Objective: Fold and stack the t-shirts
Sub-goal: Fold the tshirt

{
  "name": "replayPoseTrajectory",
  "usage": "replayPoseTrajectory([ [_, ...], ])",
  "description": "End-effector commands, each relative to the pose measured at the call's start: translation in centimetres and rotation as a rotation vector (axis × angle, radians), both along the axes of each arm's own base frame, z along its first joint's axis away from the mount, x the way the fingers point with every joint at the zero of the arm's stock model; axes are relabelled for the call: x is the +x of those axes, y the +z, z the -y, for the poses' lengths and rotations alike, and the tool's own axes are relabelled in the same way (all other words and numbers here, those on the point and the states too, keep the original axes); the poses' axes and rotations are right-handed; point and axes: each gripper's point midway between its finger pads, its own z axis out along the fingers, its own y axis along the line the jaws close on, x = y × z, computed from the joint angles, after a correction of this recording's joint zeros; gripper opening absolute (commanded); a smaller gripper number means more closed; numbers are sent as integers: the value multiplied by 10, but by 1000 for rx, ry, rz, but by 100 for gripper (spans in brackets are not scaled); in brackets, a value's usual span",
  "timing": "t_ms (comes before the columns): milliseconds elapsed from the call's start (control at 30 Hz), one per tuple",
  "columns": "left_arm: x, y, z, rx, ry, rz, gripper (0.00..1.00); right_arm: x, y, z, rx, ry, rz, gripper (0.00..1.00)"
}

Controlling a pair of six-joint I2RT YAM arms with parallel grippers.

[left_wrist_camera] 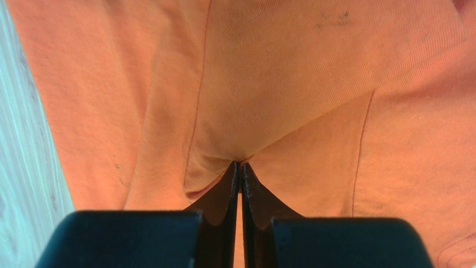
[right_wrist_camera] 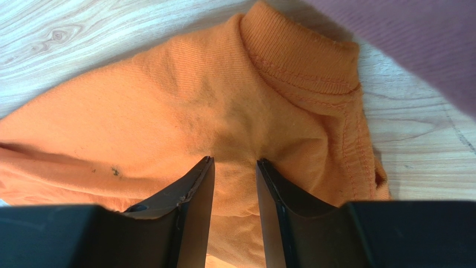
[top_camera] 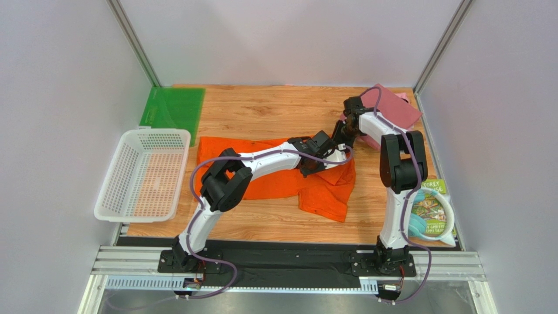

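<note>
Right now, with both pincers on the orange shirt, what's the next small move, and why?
Probably close the right pincer firmly before any lift. The left pincer is shut on a fold of the orange t-shirt, but the right one's jaws stand apart with cloth near the collar bunched between them, so its hold looks uncertain.

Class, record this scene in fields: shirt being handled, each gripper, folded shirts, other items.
Shirt handled: orange t-shirt, lying partly folded and rumpled in the middle
Left gripper: shut, pinching a pucker of the orange cloth
Right gripper: near the collar, cloth between its fingers; grip unclear
Folded: maroon t-shirt, far right corner
Other items: white basket at left, green sheet behind it
</note>
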Motion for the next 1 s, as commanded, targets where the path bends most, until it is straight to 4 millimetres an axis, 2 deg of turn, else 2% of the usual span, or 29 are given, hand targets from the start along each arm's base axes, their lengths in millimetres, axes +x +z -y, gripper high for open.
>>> replayPoseTrajectory([
  [0, -6, 36, -8, -44, 8, 12, 7, 2, 11, 0, 5, 17, 36, 39],
  [333, -42, 67, -39, -62, -22, -41, 8, 2, 10, 1, -5, 23, 36, 38],
  [500, -60, 67, -42, -69, -37, -112, 8, 4, 11, 0, -2, 27, 40, 38],
  [700, -66, 61, -48, -50, -44, -134, 9, 3, 11, 1, -7, 31, 40, 38],
  [900, -68, 70, -53, -56, -57, -119, 8, 2, 8, 2, -13, 31, 32, 38],
  [967, -66, 80, -55, -75, -57, -105, 9, 2, 8, 2, -14, 34, 33, 38],
])
